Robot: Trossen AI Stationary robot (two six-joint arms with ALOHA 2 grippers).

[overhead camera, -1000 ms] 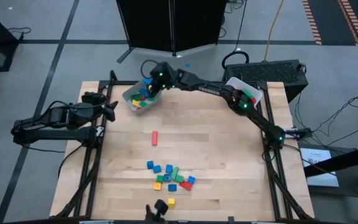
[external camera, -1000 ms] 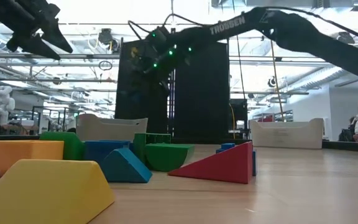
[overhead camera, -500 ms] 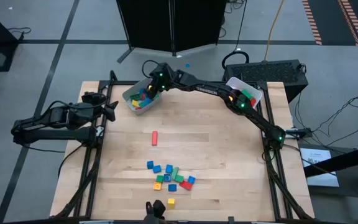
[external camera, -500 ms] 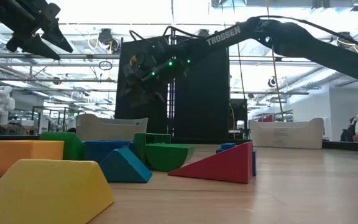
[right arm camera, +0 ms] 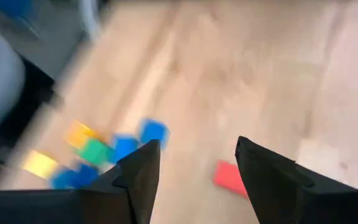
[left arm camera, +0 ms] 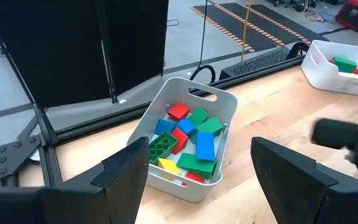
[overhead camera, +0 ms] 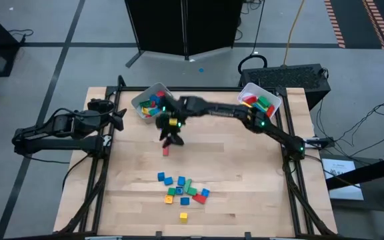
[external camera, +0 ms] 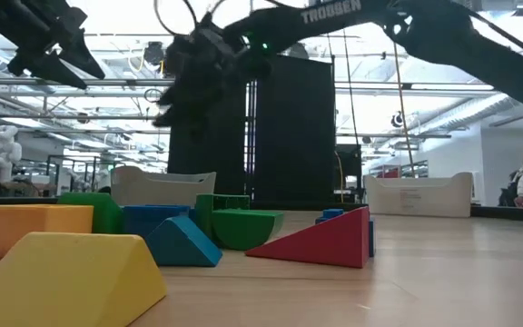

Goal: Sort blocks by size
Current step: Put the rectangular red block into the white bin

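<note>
Several small coloured blocks (overhead camera: 182, 190) lie in a loose cluster on the table near its near edge; they also show in the right wrist view (right arm camera: 98, 152) and in the low view (external camera: 180, 238). A single red bar (overhead camera: 165, 151) lies flat at mid table. My right gripper (overhead camera: 172, 137) hovers just above and beyond it, open and empty; the bar shows just ahead of its fingers (right arm camera: 230, 177). My left gripper (overhead camera: 120, 119) waits open and empty at the table's left edge, facing the left white bin (left arm camera: 185, 146).
The left white bin (overhead camera: 153, 103) at the far left holds several blocks. The right white bin (overhead camera: 259, 100) at the far right holds a few green and red blocks. Bare wood lies between the red bar and the cluster.
My right gripper has swung from over the left white bin toward the table's near edge, and now hangs by the red bar. The blocks on the table have stayed put.
</note>
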